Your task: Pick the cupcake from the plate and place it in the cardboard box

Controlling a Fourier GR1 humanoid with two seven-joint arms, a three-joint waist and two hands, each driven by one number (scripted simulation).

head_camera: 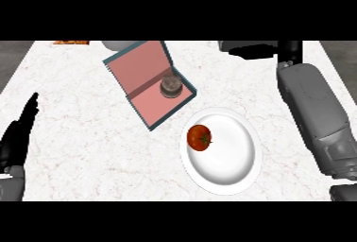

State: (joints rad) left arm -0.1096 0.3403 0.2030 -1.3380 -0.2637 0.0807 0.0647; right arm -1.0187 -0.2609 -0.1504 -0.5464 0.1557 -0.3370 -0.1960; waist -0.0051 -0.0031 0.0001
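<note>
Toward one o'clock on the table, right hand [244, 47], open or closed impossible to tell. From it at eight o'clock, cupcake [171, 86], upright inside cardboard box [140, 71], off the plate [230, 168]. Farther off, left hand [21, 128], open, resting at nine o'clock.

Table [83, 142]: white, faint reddish marble veining. Plate [233, 175]: plain white. Tomato [199, 137] on it: red-orange, small green stem. Cardboard box [143, 71]: salmon-pink inside, teal-grey walls. Cupcake [171, 85]: grey-brown, dark. Left robot hand [17, 137]: black. Right forearm [317, 113]: grey
</note>
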